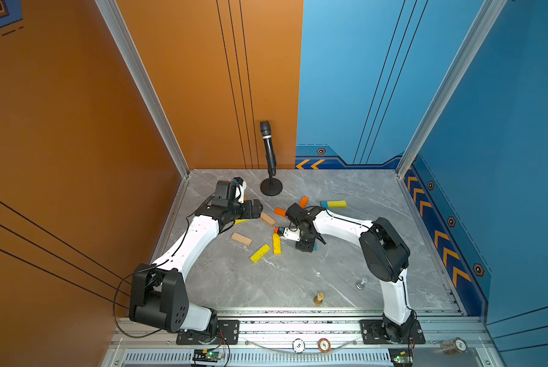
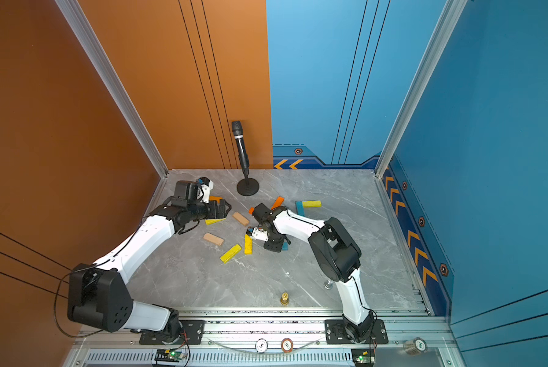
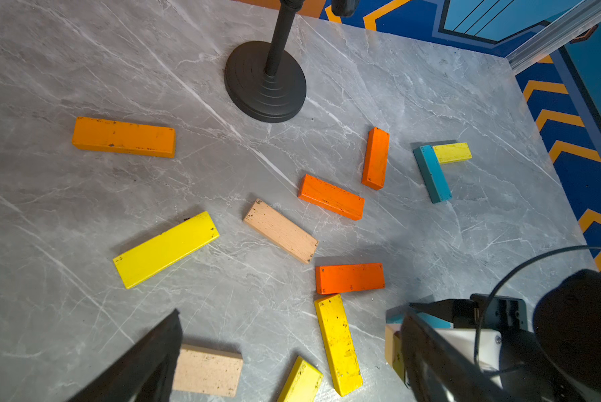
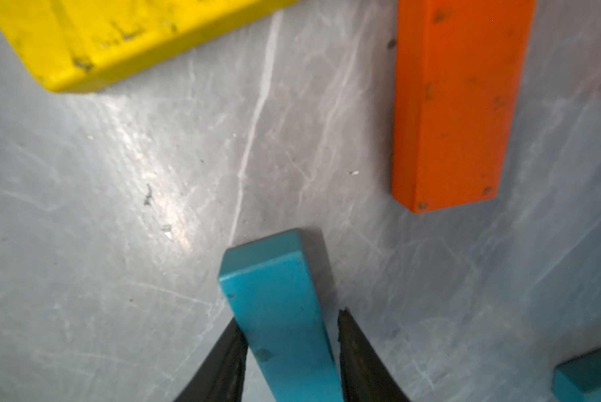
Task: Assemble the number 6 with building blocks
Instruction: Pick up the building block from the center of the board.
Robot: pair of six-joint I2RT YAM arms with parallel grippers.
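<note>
Closing across its narrow width, your right claw (image 4: 290, 318) has not yet gripped a blue block (image 4: 274, 278): it lies askew between the fingers, with a gap still left on one side. The block's free end pokes out past the fingertips, resting on the grey worktop (image 4: 118, 209). An orange block (image 4: 459, 104) and a yellow block (image 4: 118, 34) lie flat near that free end, apart from it but touching each other. In both top views this claw points down at the middle of the worktop.

Your left claw (image 3: 292, 313) is spread wide and holds nothing, hovering over the left rear of the worktop near the mic stand (image 3: 266, 83). Its wrist view shows the loose blocks scattered flat below it: three more orange ones, two tan blocks (image 3: 281, 230) and two more yellow ones. Towards the right rear lies an L pair (image 3: 433, 174), a blue bar touching a yellow one at the corner, well apart from your right claw. A gold chess piece (image 1: 319, 298) and a silver chess piece (image 1: 361, 283) sit near the front edge, well clear of every block
</note>
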